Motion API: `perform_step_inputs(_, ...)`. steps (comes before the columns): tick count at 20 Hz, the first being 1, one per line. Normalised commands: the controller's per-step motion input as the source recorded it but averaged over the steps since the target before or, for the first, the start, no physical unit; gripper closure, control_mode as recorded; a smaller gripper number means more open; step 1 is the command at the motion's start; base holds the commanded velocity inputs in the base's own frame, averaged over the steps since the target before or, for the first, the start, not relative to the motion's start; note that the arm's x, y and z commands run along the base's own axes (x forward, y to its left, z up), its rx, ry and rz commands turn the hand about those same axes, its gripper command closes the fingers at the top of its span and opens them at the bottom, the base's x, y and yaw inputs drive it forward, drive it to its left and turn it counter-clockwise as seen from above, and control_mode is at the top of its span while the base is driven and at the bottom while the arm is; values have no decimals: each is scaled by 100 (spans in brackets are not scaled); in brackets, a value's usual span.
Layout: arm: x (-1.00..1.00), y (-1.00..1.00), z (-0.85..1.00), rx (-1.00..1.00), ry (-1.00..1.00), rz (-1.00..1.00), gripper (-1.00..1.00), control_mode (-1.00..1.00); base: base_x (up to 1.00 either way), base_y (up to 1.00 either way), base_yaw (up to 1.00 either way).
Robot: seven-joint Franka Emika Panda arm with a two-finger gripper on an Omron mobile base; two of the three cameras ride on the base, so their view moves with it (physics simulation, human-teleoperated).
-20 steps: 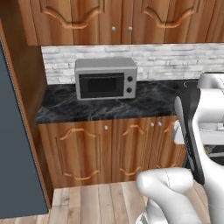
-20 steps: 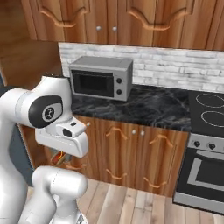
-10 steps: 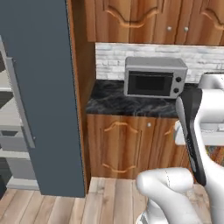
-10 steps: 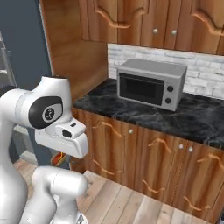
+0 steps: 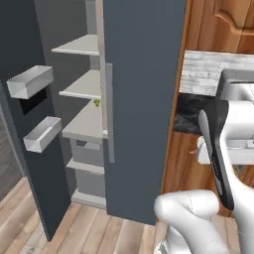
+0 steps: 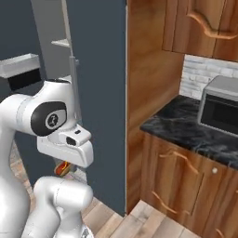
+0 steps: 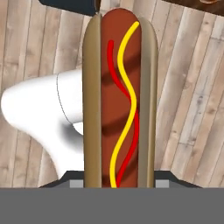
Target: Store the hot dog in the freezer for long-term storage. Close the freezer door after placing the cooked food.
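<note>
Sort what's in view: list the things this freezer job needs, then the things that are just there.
Needed:
hot dog, held in the gripper
freezer, standing open
freezer door with its white bins

Just there:
microwave
dark counter
wooden cabinets
closed dark panel

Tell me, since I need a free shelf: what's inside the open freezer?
Inside the freezer: light grey shelves, a small green item, drawers below. The closed panel covers the rest.

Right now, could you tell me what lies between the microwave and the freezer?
In the right base view, black countertop and a tall wooden panel separate the microwave from the freezer.
</note>
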Motion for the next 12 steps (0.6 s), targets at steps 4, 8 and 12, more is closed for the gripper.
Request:
perform_step_inputs(4, 0, 0, 0, 0, 0, 0, 100, 100, 51, 92, 17)
perform_step_inputs(8, 0, 0, 0, 0, 0, 0, 100, 100, 56, 92, 7)
perform_step_inputs(12, 0, 0, 0, 0, 0, 0, 100, 100, 44, 59, -1)
